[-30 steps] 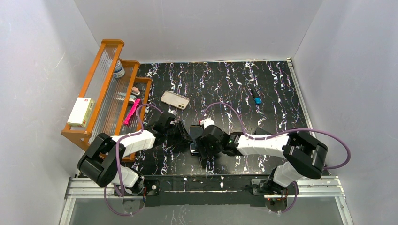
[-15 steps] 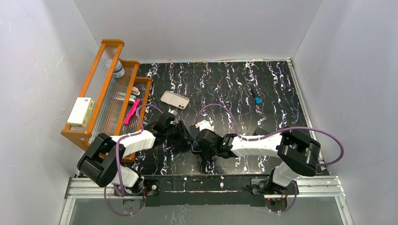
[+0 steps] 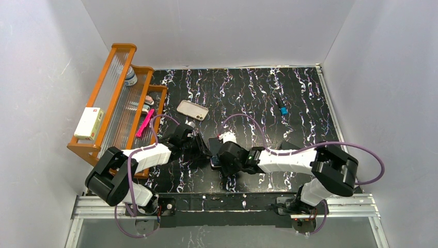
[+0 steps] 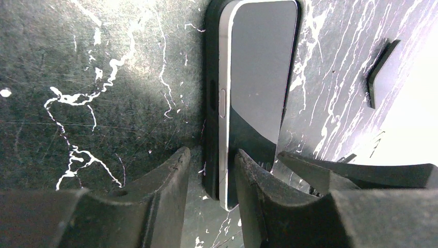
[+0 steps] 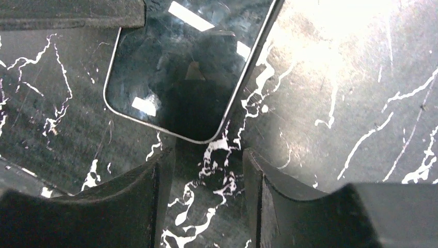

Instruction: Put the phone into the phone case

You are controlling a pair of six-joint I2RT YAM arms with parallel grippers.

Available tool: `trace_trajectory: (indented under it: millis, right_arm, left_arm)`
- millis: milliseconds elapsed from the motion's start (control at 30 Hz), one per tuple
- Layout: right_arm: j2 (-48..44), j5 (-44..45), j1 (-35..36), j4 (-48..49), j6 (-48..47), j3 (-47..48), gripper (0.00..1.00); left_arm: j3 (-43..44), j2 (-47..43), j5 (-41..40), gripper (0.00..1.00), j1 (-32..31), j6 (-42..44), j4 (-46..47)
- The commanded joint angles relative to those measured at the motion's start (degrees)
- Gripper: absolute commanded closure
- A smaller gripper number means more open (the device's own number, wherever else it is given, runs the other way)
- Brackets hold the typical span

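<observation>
From where I stand, the silver-edged phone with the dark glass face lies flat on the black, white-veined table, low in the middle of the overhead view where both arms meet. The pale beige soft phone case sits well apart from it, up and to the left, near the orange wooden rack.

The left arm's fingers are apart and straddle one long edge of the phone. A sliver of table shows beside one of them, so I would not call that a grip. The right arm's fingers are spread too, with only table between them, just below a rounded corner of the phone.

To lift it well, I think one pair should close squarely on the long edges while the other steadies the far end, so the glass does not skid.

A black rim runs along the phone's left side in the left wrist view. I cannot tell whether it is a slab underneath. From above, the wrists cover most of the phone.
</observation>
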Motion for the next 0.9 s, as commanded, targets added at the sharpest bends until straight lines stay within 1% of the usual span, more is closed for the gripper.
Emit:
trace_trajectory:
  millis: [0, 100, 267, 500, 633, 733, 867]
  right_arm:
    - [-5.39, -2.79, -1.56, -1.71, 1.44, -0.57, 0.4]
    - [-7.65, -8.41, -5.55, 1.07, 1.82, -1.85, 0.41]
    - [-8.45, -19.16, -16.03, 7.89, 5.26, -4.99, 0.4]
    - [-5.35, -30.1, -23.12, 17.94, 9.13, -7.97, 0.41]
    - [-1.66, -35.9, -25.71, 23.9, 11.07, -9.29, 0.44]
    - [0.92, -37.4, -25.98, 26.32, 11.72, -8.87, 0.45]
    - [3.74, -38.42, -25.95, 26.92, 12.26, -7.69, 0.45]
  left_arm:
    - [1.3, -0.07, -1.06, 0.66, -0.25, 1.58, -1.59]
    - [1.95, 0.7, -1.5, 0.67, -0.25, 2.38, -1.99]
    - [2.34, 1.82, -1.63, 0.68, -0.25, 3.32, -1.32]
    - [1.91, 1.71, -1.2, 0.73, -0.25, 3.74, 0.35]
    - [1.58, 2.23, -1.17, 0.75, -0.25, 5.29, 2.64]
    - [1.81, 3.2, -0.86, 0.78, -0.25, 5.81, 2.97]
    - [1.54, 3.6, -0.06, 0.8, -0.33, 5.76, 3.27]
